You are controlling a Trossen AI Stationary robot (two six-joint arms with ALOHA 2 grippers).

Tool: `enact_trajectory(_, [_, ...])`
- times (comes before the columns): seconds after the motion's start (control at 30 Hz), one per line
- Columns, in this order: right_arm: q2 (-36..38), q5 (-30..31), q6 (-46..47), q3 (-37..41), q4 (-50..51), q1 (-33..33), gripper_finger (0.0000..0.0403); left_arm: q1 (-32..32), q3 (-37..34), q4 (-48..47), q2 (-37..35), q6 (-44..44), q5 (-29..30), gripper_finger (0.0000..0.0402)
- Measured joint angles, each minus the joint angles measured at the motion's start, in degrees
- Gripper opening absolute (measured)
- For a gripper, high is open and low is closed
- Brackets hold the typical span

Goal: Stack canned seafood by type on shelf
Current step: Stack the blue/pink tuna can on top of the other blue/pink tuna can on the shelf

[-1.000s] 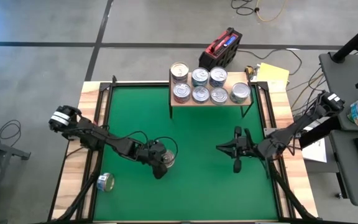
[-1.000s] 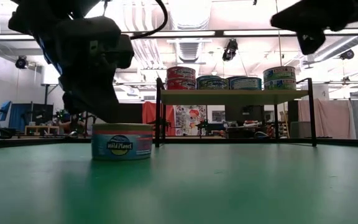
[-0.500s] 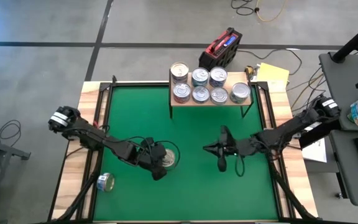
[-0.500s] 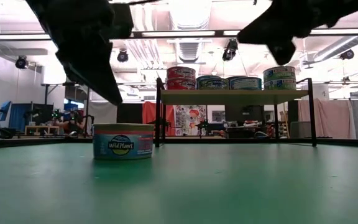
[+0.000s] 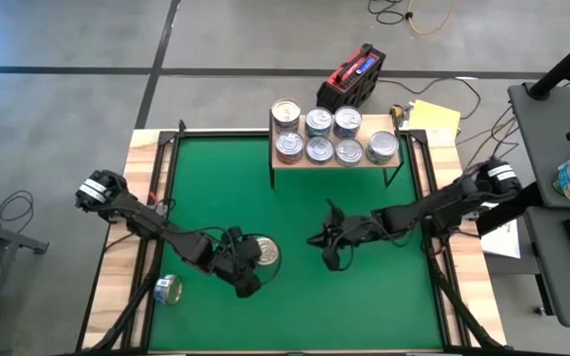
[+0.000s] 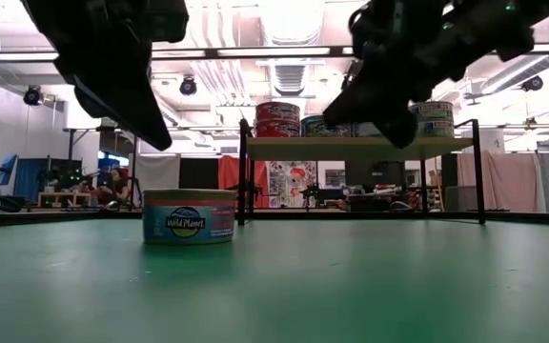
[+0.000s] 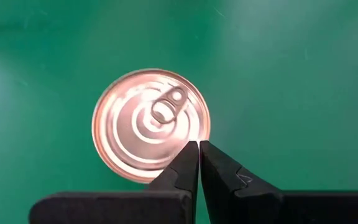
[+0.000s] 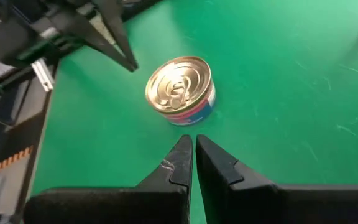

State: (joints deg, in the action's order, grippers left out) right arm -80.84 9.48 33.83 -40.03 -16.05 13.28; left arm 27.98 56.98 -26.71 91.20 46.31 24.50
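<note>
A large green mat [image 5: 295,297] with a light wooden border [image 5: 132,227] covers the table. At its far edge stands the shelf [image 5: 336,160], a small light-wood board on thin black legs, and seven tins [image 5: 320,149] sit on its top in two rows; in the low view some of them are stacked two high [image 6: 277,119].

The left arm [image 5: 137,216] reaches in from the left side of the mat, and the left gripper [image 5: 246,287] hangs above the mat just near of a single gold-topped tuna tin [image 5: 263,253]. Its fingers [image 7: 185,165] are pressed together with nothing between them, their tips over the tin's rim in the left wrist view. The right arm [image 5: 443,206] stretches in from the right side, and the right gripper [image 5: 329,259] hovers just right of the same tin, apart from it. Its fingers [image 8: 180,163] are likewise clenched on nothing and point toward the tin.

That tin stands upright on the mat left of centre, pull-tab up, with a blue and pink label [image 6: 188,225] around its side. Another tin with a bluish label [image 5: 169,290] lies on its side on the mat at the near left, well apart from the first.

Beyond the far edge, on the floor, sit a red and black box [image 5: 352,75] and a yellow pad [image 5: 433,121].
</note>
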Motion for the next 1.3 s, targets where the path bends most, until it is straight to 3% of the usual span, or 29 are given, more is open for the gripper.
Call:
enact_trajectory(0.33, [-6.36,0.22,-1.56,-2.89,-0.02,-0.59,0.0012,0.44,-0.01,1.48,-0.35,5.04,-7.36,0.0000])
enact_trajectory(0.63, [-11.01,2.33,-4.58,-2.89,-3.92,-0.57,0.0012,0.42,-0.59,7.06,-1.33,-0.42,-7.47,0.0000])
enact_trajectory(1.03, [-15.63,2.65,-8.53,-2.88,-10.06,-0.57,0.0012,-0.08,-15.58,31.08,-5.87,1.24,-6.41,0.0000])
enact_trajectory(1.3, [-19.48,2.66,-9.01,-2.88,-17.40,-0.57,0.0012,-1.24,-22.06,32.38,-13.82,5.22,-1.66,0.0000])
